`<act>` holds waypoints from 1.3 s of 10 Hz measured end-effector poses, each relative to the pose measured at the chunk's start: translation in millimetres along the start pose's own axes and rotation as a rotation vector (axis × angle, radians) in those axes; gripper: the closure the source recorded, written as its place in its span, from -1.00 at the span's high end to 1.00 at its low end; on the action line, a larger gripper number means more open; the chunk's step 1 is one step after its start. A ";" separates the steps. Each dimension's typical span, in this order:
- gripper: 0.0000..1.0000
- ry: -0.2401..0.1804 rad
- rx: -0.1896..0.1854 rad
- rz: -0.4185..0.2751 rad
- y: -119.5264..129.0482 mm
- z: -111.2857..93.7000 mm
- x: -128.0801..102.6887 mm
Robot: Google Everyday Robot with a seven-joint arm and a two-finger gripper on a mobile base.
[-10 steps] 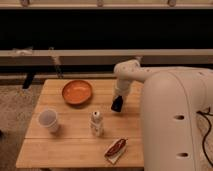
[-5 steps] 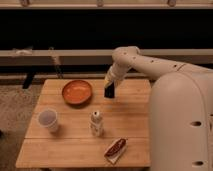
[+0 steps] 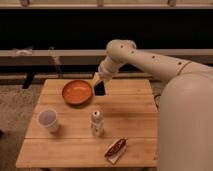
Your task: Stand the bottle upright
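bottle [image 3: 97, 123] apparently upright, end effector [image 3: 99, 90] near bowl [image 3: 76, 92]

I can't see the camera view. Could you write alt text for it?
A small whitish bottle with a silvery cap stands upright on a wooden table, while the robot's dark, closed gripper hangs beside an orange bowl behind it. A white cup sits picture-left of the bottle; a red-brown packet lies in front.
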 end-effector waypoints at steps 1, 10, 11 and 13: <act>-1.00 0.000 0.008 -0.009 -5.8 -0.1 0.5; -1.00 0.009 0.022 -0.066 -17.4 3.0 1.9; -1.00 0.015 0.036 -0.102 -35.3 7.6 5.4; -1.00 0.028 0.067 -0.182 -84.0 16.1 12.0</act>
